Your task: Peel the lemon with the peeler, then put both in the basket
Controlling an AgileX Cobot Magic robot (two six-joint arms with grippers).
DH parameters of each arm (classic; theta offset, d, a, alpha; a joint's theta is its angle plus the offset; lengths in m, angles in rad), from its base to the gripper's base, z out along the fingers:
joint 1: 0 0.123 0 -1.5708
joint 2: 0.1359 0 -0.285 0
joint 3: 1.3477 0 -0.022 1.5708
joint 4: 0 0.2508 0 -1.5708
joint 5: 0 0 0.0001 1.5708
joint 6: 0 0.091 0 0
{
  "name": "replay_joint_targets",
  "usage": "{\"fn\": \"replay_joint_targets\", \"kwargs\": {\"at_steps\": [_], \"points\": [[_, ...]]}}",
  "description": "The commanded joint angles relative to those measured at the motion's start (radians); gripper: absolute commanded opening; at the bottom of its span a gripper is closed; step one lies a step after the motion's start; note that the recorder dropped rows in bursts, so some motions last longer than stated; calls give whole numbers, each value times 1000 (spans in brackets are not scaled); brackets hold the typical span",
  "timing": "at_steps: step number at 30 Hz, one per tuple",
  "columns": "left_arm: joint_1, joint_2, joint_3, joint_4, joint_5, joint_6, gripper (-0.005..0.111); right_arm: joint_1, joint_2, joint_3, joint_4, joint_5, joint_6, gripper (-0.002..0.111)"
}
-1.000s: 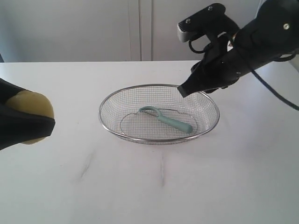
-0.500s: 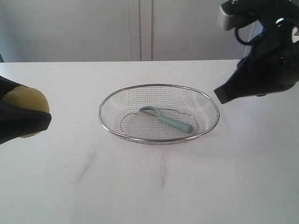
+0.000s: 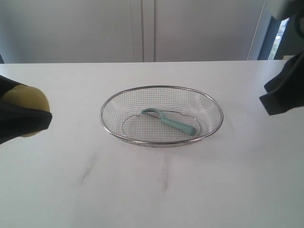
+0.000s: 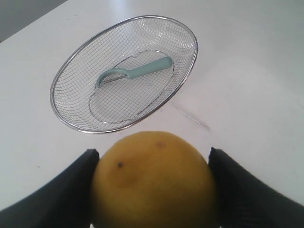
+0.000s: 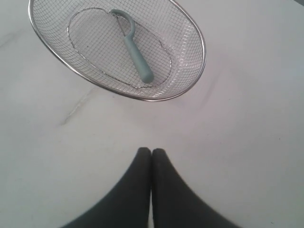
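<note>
Left gripper at the left edge of the exterior view, black fingers spread wide and pressed to either side of the lemon, clamping it above the white table. Right gripper at the right edge, jaws pressed together with nothing between them, hanging over bare tabletop just beside the basket and touching nothing.

Pale panelled wall behind the table's far edge. Oval wire-mesh basket with a thick metal rim, upright at the centre of the tabletop, between the two arms and touched by neither.

Lemon outside the basket and well to its left, off the surface in the left gripper's hold, yellow skin with two small dark specks turned toward the wrist camera.

Slim teal-handled peeler flat on the basket's mesh floor, looped head near the middle, handle slanting toward the right gripper's side, metal blade across the loop.

Faint grey streaks on the table in front of the basket.
</note>
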Motion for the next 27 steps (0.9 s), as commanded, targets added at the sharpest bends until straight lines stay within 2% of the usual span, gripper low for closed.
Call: {"fn": "replay_joint_targets", "kwargs": {"at_steps": [1, 10, 21, 25, 27], "points": [[-2, -10, 1, -27, 1, 4, 0, -5, -27, 5, -4, 1, 4, 0], [-2, 13, -14, -54, -94, -9, 0, -5, -27, 5, -4, 1, 4, 0], [-4, 299, -262, 71, 70, -152, 0, -5, -27, 5, -4, 3, 4, 0], [-69, 377, -334, 143, 54, -168, 0, -5, -27, 5, -4, 1, 4, 0], [-126, 416, -369, 213, 17, -215, 0, -5, -27, 5, -4, 1, 4, 0]]}}
